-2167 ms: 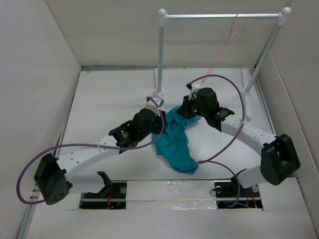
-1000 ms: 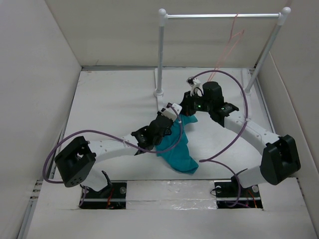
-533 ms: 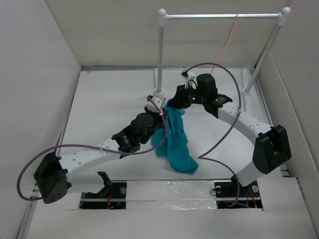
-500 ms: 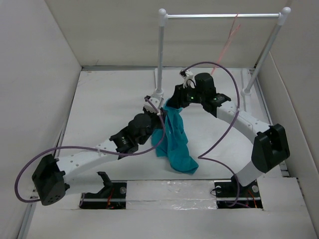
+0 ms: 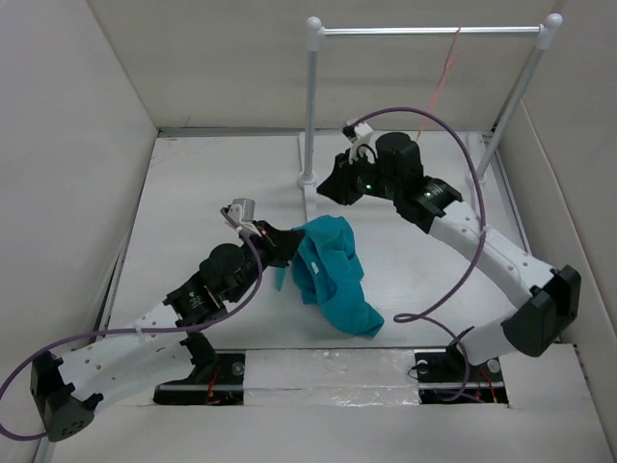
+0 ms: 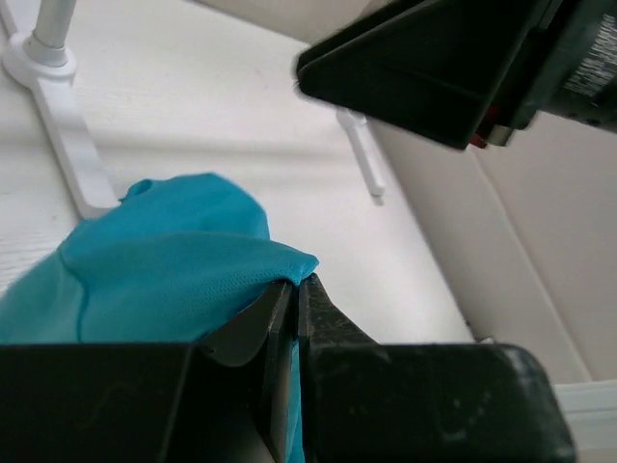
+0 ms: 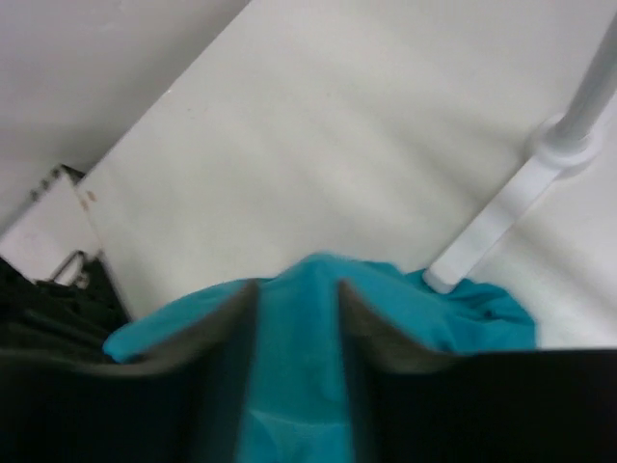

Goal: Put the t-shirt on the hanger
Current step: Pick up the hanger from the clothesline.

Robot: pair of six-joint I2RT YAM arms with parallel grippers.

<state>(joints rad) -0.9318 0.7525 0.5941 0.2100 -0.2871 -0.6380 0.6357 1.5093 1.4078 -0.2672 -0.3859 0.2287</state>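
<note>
The teal t-shirt (image 5: 333,275) hangs from my left gripper over the white table floor between the arms. My left gripper (image 5: 285,253) is shut on its upper left edge; in the left wrist view the jaws (image 6: 297,286) pinch a fold of the t-shirt (image 6: 164,256). My right gripper (image 5: 325,190) hangs open a little beyond the cloth, apart from it. Its wrist view, blurred, shows the t-shirt (image 7: 463,318) below its spread fingers (image 7: 217,328), with nothing held. The thin pink hanger (image 5: 442,77) hangs from the rail at the back right.
A white-and-silver rail (image 5: 429,31) stands at the back on two posts (image 5: 310,96), (image 5: 521,92). The left post's foot (image 7: 540,159) is close to the shirt. White walls enclose the table on three sides. Purple cables loop from both arms.
My right gripper opened, let go of the shirt and drew back toward the rail. My left gripper closed on the shirt's edge and lifted it a little.
</note>
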